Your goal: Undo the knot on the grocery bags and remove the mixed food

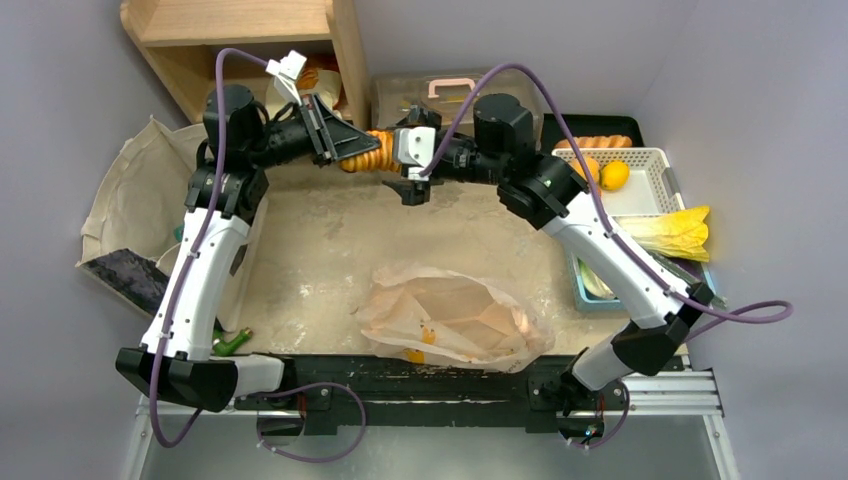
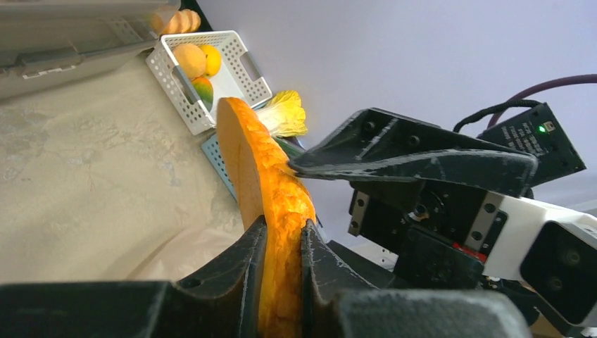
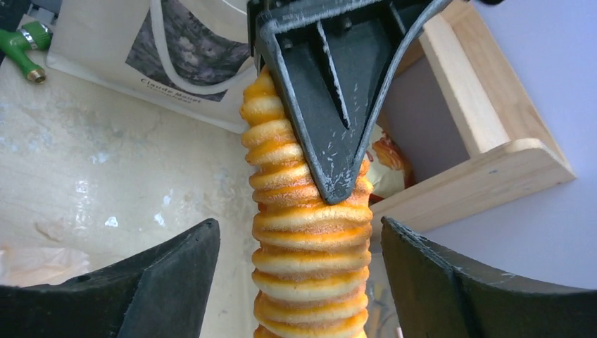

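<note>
A long ridged orange food item [image 1: 368,152] hangs above the far middle of the table. My left gripper [image 1: 345,140] is shut on one end of it [image 2: 271,176], jaws [image 2: 283,232] pressed on both sides. My right gripper [image 1: 400,158] is open, its two fingers apart on either side of the item [image 3: 310,246] without touching it [image 3: 303,232]. The pale-orange grocery bag [image 1: 450,320] lies slack and crumpled at the near middle of the table. The knot is not visible. Round orange-yellow fruits [image 1: 612,175] and a yellow-green cabbage [image 1: 680,230] lie at the right.
A white basket [image 1: 650,160] and a blue tray [image 1: 585,290] stand at the right. A wooden shelf [image 1: 250,40] and a lidded clear box [image 1: 440,95] stand at the back. A canvas tote [image 1: 130,200] lies at the left, a green object [image 1: 232,343] by the left arm's base.
</note>
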Motion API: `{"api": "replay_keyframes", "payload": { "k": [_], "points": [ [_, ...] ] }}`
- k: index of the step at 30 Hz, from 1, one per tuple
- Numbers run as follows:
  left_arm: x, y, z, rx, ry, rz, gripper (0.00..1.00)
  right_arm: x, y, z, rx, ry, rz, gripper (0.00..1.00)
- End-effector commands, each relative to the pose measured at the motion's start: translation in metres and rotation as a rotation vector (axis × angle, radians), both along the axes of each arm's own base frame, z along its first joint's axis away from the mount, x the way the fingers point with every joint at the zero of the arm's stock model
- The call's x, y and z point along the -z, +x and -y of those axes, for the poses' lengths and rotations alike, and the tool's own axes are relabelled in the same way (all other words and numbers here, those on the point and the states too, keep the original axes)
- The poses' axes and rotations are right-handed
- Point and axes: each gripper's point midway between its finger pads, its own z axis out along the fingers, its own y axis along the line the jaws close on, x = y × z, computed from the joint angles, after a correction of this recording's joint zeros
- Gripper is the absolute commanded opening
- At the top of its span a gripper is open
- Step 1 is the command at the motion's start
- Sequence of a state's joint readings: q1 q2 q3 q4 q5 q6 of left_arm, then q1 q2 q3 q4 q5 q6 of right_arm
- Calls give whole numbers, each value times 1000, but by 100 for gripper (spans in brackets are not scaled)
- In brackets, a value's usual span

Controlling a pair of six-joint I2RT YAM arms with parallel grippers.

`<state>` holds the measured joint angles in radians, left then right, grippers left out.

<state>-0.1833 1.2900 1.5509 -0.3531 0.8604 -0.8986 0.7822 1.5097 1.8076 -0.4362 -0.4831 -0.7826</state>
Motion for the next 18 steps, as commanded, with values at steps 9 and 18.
{"api": "replay_keyframes", "payload": {
  "k": [9, 18],
  "points": [
    [-22, -14, -6, -22, -8, 92, 0, 9, 19, -7, 122, -112, 71, 59],
    [-8, -10, -13, -80, 46, 61, 58, 1, 30, 8, 215, -134, 140, 9]
  ]
}}
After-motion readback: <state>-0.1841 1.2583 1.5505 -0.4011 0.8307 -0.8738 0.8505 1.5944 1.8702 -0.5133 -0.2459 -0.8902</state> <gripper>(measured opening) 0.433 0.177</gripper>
